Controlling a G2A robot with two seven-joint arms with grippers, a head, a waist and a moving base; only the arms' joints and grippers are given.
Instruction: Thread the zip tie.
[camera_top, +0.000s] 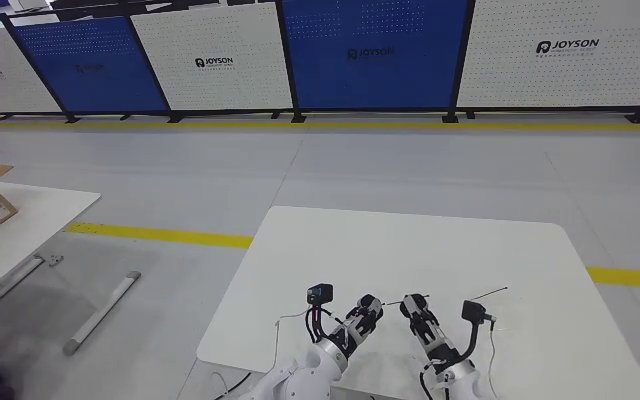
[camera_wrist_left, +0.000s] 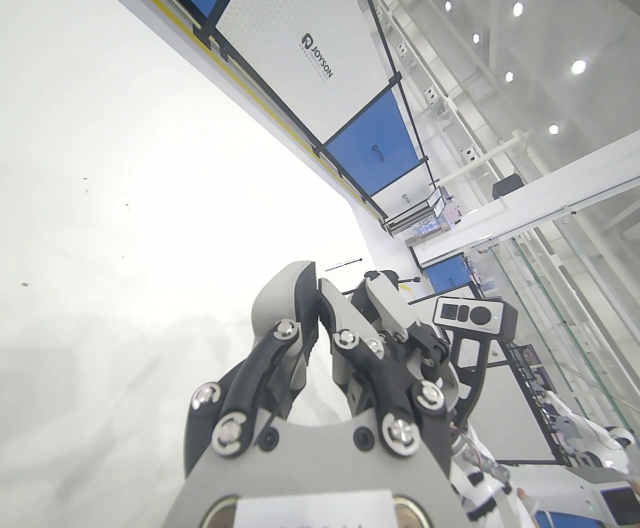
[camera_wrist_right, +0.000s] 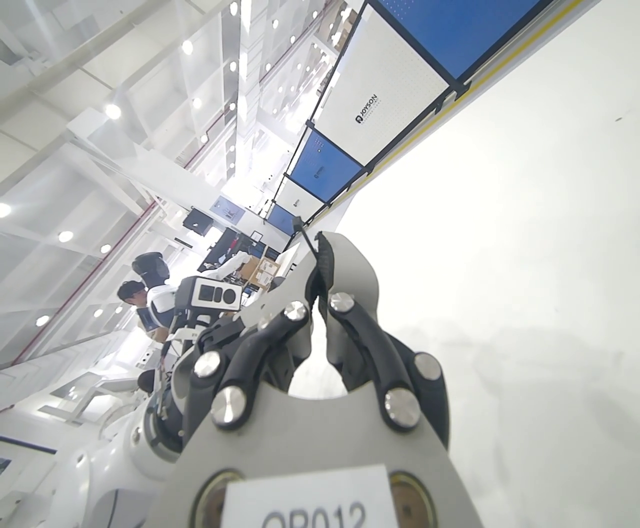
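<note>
My two hands are low over the white table (camera_top: 400, 240), close to the edge nearest me and about halfway along it. They sit side by side and tip toward each other, with a small gap between them.

My right hand (camera_wrist_right: 320, 245) is squeezed tight on the zip tie (camera_wrist_right: 302, 231). The tie is thin and black. A short bit of it, with a little square head, pokes out past my fingertips (camera_wrist_right: 334, 255). It points away from my other hand.

My left hand (camera_wrist_left: 318, 280) has its two fingers (camera_wrist_left: 287, 295) pressed together at the tips. I cannot tell if any bit of the tie is caught between them.

From above, my left hand (camera_top: 370, 303) is just beside my right hand (camera_top: 411, 303). A thin dark line runs between them.

One more thin black strip (camera_top: 490, 293) lies flat on the table. It is a bit farther toward the right edge, past my right hand, and neither hand touches it.
</note>
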